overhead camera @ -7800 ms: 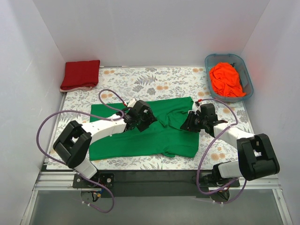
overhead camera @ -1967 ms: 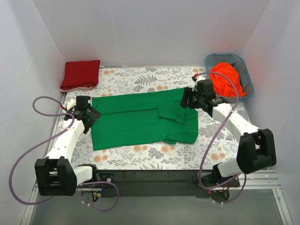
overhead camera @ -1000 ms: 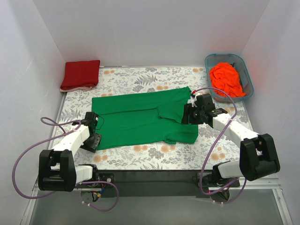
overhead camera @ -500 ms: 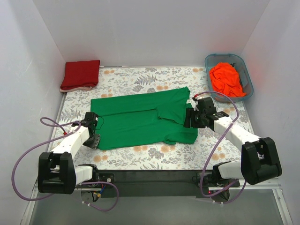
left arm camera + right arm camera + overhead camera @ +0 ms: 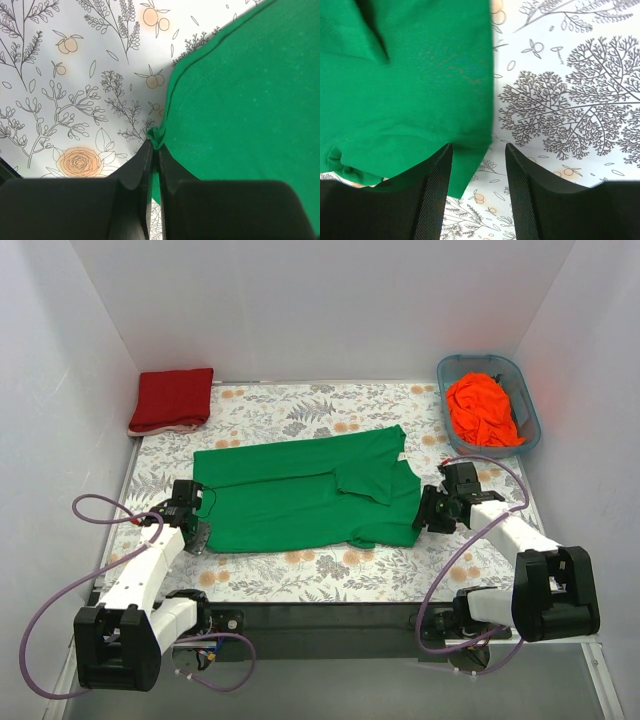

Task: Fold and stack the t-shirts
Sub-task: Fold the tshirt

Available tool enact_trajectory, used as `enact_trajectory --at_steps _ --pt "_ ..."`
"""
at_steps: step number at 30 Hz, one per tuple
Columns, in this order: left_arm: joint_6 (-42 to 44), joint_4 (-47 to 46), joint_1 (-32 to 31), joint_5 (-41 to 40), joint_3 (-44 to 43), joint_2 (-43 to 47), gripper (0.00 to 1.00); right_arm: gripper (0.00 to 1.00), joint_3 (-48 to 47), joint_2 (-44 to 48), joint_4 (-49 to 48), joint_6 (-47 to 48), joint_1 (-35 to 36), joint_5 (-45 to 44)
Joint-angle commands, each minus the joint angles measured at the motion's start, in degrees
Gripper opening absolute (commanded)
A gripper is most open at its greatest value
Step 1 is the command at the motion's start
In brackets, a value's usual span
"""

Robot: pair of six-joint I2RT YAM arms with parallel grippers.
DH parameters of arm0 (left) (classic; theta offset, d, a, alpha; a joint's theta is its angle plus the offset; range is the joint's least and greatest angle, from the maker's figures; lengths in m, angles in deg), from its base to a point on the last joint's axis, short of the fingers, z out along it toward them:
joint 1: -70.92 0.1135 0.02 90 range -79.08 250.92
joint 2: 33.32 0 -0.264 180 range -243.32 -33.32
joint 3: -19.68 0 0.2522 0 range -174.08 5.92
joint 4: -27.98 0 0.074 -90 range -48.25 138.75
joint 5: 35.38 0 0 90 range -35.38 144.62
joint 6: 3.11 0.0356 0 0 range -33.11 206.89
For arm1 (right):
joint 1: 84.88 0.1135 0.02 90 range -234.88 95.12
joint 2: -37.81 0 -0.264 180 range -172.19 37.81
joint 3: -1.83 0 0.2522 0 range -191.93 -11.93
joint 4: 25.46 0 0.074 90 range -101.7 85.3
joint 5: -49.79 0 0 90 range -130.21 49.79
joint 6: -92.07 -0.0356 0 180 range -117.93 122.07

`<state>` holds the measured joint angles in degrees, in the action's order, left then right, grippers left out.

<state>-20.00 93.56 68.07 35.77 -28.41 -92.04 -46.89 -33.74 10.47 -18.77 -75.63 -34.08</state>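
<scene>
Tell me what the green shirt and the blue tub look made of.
The green shirt looks like soft matte cloth, probably cotton knit: it creases and has a stitched hem. The tub looks like hard plastic, smooth, blue-grey: rigid moulded rim.

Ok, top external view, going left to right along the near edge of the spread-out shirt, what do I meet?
left gripper, shut on the shirt's near-left corner → green t-shirt, lying flat → right gripper, open at the shirt's near-right corner.
</scene>
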Motion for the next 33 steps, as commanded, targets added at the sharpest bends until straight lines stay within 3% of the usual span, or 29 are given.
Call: enact_trajectory --at_steps 1,20,27,33 --pt "1.2 -0.7 -0.1 -1.1 0.2 1.8 0.0 0.52 1.1 -0.5 -1.3 -1.3 -2.0 -0.8" --pt "1.3 -1.0 -0.1 -1.4 0.2 2.3 0.0 0.4 5.6 -4.0 -5.4 -2.2 -4.1 6.6" --pt "1.6 1.0 -0.1 -1.9 -2.3 2.5 0.0 0.03 4.4 -0.9 -1.7 -1.9 -4.1 2.8" --pt "3.5 2.5 -0.1 -3.1 -6.4 2.0 0.0 0.01 -1.2 3.0 2.5 -1.2 -4.2 0.0"
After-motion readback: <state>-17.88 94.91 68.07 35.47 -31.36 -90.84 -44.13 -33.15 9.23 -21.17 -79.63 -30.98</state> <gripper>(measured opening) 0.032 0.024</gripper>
